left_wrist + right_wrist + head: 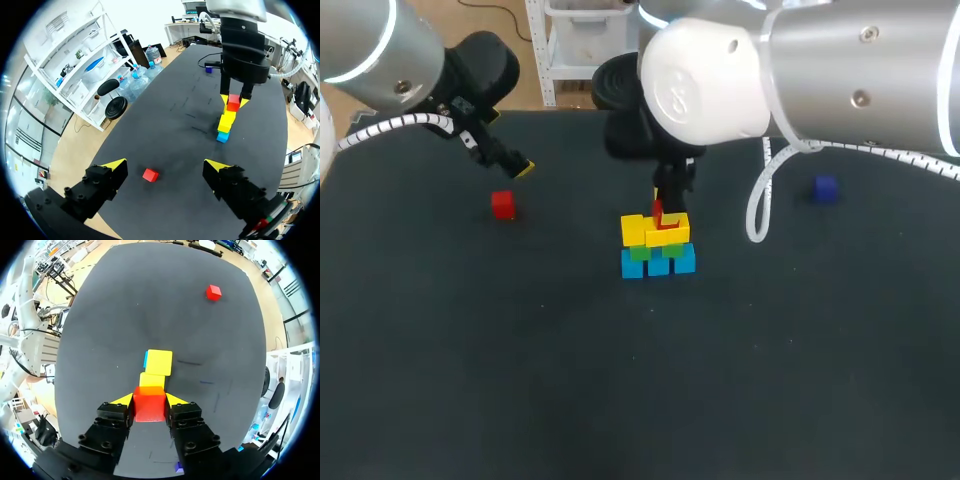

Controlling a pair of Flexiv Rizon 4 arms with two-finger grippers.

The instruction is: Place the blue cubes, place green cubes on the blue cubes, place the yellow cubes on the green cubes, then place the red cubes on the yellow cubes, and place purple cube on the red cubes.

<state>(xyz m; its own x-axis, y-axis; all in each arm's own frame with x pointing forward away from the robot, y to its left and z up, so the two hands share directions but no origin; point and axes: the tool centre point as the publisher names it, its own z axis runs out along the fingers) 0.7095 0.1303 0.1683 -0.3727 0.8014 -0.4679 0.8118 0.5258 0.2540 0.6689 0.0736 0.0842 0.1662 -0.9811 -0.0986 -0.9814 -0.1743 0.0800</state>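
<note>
In the middle of the table stands a stack (657, 246): blue cubes (658, 263) at the bottom, green cubes (655, 250) on them, yellow cubes (655, 230) on top. My right gripper (149, 400) is shut on a red cube (149, 404) directly over the near yellow cube (151, 380); whether the two touch I cannot tell. A second red cube (502, 204) lies alone at the left. My left gripper (165, 166) hangs open and empty above that loose red cube (150, 175). A purple cube (825, 188) lies at the right.
The black table (520, 380) has bare room in front of the stack and between the stack and the loose red cube. My right arm's white cable (757, 215) hangs beside the stack, towards the purple cube.
</note>
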